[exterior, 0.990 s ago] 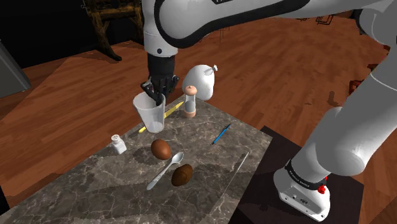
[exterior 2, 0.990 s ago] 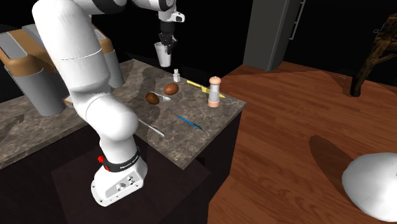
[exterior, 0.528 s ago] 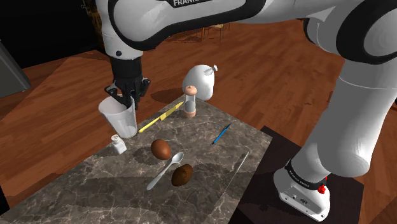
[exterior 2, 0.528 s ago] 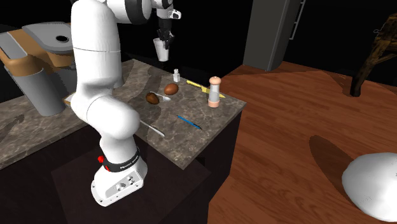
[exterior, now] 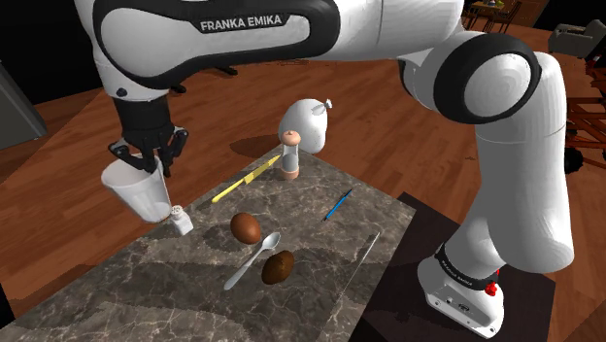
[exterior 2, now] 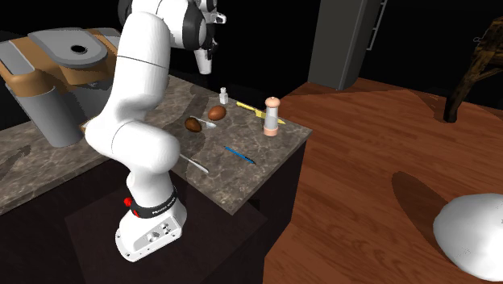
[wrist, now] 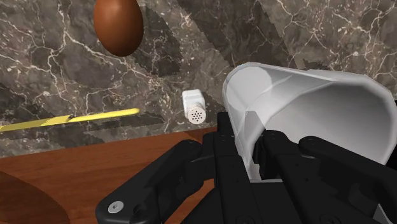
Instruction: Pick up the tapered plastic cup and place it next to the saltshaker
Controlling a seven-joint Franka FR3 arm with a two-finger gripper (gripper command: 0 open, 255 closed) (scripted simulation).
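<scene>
Now, shoulder view, gripper: your gripper [exterior: 144, 167] is clamped on the rim of the cup, up at the far left of the desk.
Shoulder view, cup: the whitish, see-through tapered cup [exterior: 137, 191] hangs tilted from the fingers, clear of the desk, just left of the saltshaker and higher than it.
Shoulder view, saltshaker: the small white saltshaker [exterior: 181, 220] stands upright near the left edge of your dark marble desk [exterior: 146, 291].
Shoulder view, other things: right of the saltshaker you have one brown egg [exterior: 245, 227], a spoon [exterior: 252, 260] and a dark brown potato [exterior: 279, 267]. Farther off lie a thin yellow stick [exterior: 246, 181], an upright pepper mill [exterior: 290, 153] and a blue pen [exterior: 337, 205].
Second exterior view, cup: you can make out its pale shape just right of the arm's upper link, above and beyond the saltshaker.
Second exterior view, desk: the saltshaker stands at the far side, the egg and potato nearer, and the pepper mill by the right edge.
Wrist view, gripper: the black fingers [wrist: 191, 165] pinch the cup's wall between them, its open mouth turned toward you.
Wrist view, saltshaker: it sits just beside the cup's rim, close to the desk edge where the wood floor [wrist: 63, 178] begins. The yellow stick is beside it and one egg lies beyond.
</scene>
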